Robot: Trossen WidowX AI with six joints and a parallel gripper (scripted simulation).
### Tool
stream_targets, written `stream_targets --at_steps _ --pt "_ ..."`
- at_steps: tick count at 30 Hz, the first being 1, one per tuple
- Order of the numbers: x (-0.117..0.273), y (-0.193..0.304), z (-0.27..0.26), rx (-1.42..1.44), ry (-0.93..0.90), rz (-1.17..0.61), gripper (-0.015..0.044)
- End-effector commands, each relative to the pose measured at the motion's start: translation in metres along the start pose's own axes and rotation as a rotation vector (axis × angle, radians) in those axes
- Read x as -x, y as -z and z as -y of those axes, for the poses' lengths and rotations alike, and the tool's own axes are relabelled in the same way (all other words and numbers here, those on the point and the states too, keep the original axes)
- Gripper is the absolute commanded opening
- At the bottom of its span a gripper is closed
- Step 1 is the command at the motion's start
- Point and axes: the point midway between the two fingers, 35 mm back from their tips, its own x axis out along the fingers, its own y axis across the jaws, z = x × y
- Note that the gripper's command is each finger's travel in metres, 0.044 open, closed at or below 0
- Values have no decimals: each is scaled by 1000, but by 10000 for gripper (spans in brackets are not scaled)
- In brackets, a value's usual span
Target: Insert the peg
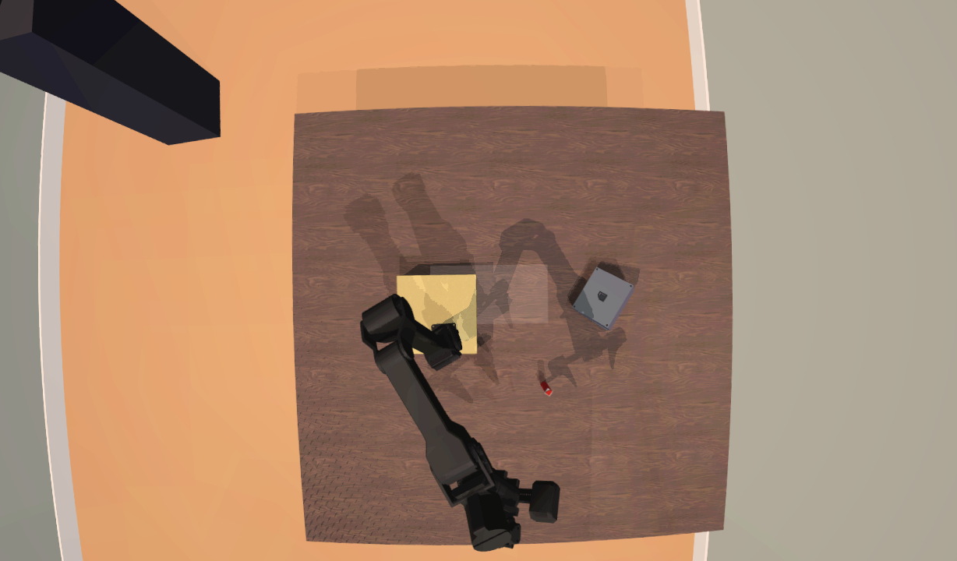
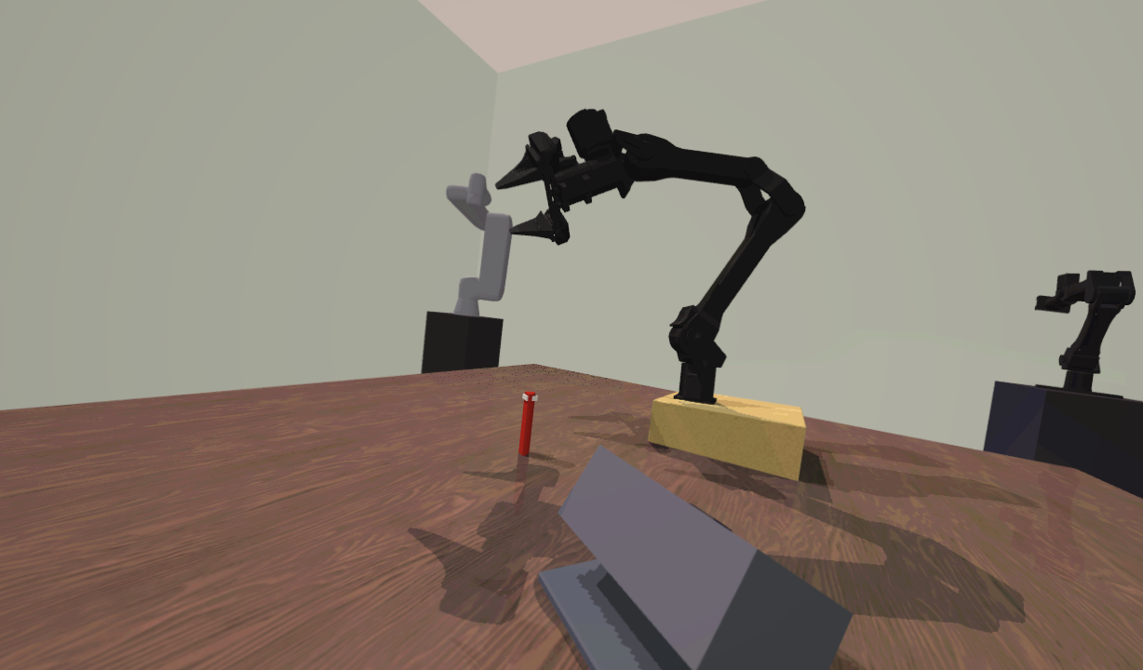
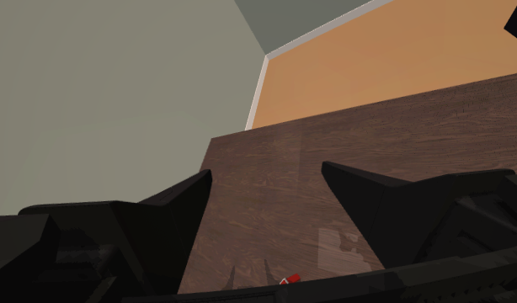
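Observation:
The red peg (image 1: 545,387) (image 2: 525,426) stands upright on the table, with white marks around its top. In the wrist view only a small part of the peg (image 3: 295,278) shows at the bottom edge. The grey sloped panel (image 1: 614,307) (image 2: 642,533) stands farther to the right in the top view. Its small dark hole (image 1: 602,296) shows near the middle of the face; its exact shape is hard to tell. The exterior view does not show the hole. My gripper (image 2: 504,207) (image 3: 268,170) is open and empty, high above the table and away from the peg.
The arm stands on a yellow block (image 1: 432,289) (image 2: 725,441) on the wooden table (image 1: 335,418) (image 2: 225,500). Beyond the table are a grey arm (image 2: 496,249) and another black arm (image 2: 1100,320), each on a dark pedestal.

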Motion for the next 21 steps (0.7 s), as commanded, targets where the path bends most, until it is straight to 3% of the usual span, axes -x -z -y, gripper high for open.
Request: stream_targets --at_steps 1,21 --pt "-11 10 -1 -40 19 -48 440" --pt "-64 94 -6 -300 212 -361 440"
